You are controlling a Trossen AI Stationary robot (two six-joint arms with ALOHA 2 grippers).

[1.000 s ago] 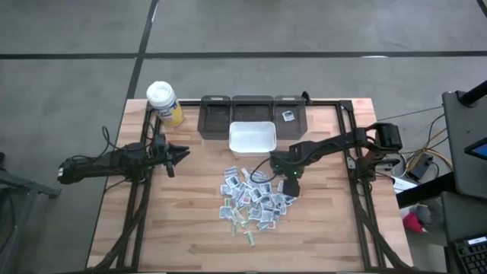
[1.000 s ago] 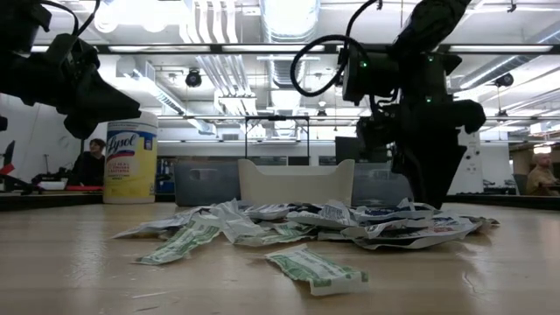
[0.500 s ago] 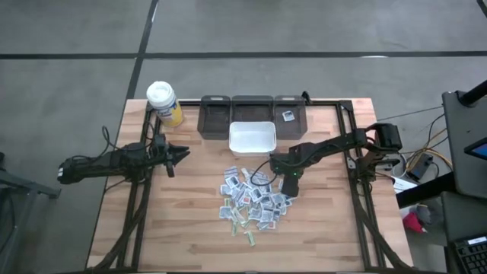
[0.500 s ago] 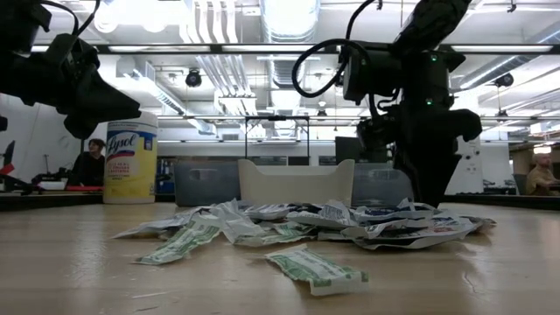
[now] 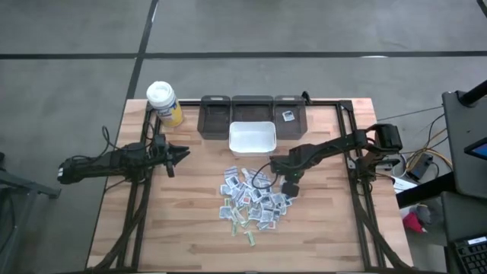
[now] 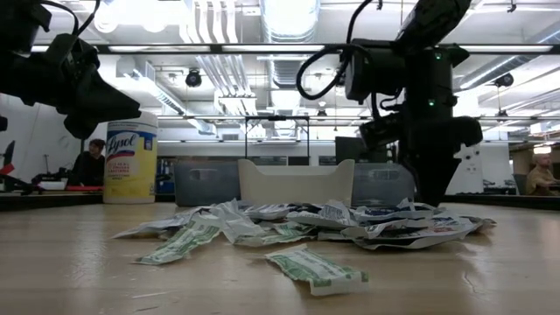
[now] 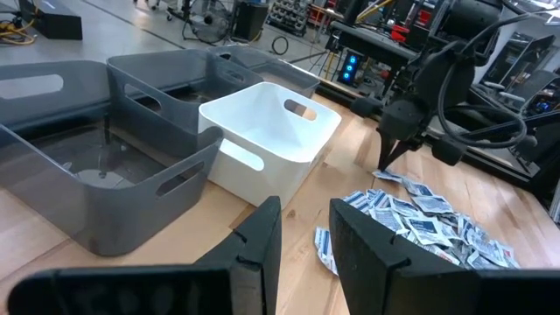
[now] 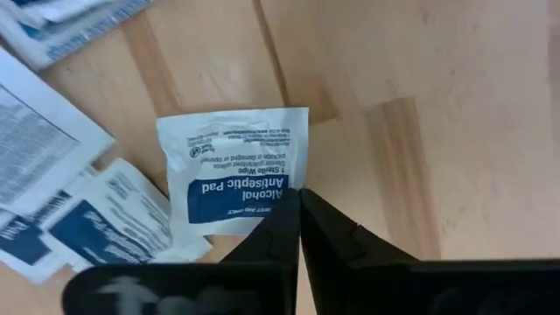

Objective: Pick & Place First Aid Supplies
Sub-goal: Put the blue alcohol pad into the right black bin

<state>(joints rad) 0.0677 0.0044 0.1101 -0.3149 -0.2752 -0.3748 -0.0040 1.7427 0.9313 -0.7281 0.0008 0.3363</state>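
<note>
The first aid supplies [image 5: 251, 199] lie in a loose pile of small white packets on the wooden table, in front of the white bin [image 5: 253, 137]. My right gripper [image 5: 290, 185] points down at the pile's right edge, shut at an alcohol pad packet [image 8: 232, 166]. That white and blue packet lies flat on the wood. My left gripper [image 7: 306, 219] hovers open at the table's left side, above the table and far from the pile. My right gripper comes from above with its fingers pointing down. The shut fingertips [image 8: 289, 210] meet on the alcohol pad packet's edge [image 8: 296, 179], near one corner. The packet lies flat on the table under them.
Three grey bins [image 5: 253, 109] stand in a row at the far edge, and the right one [image 5: 290, 113] holds one packet. A white-capped yellow bottle [image 5: 163, 103] stands at the far left corner. Bare wood lies right of the pile.
My right gripper has shut its fingers at the right edge of the pile, staying low over the table. The pile has kept its shape.
</note>
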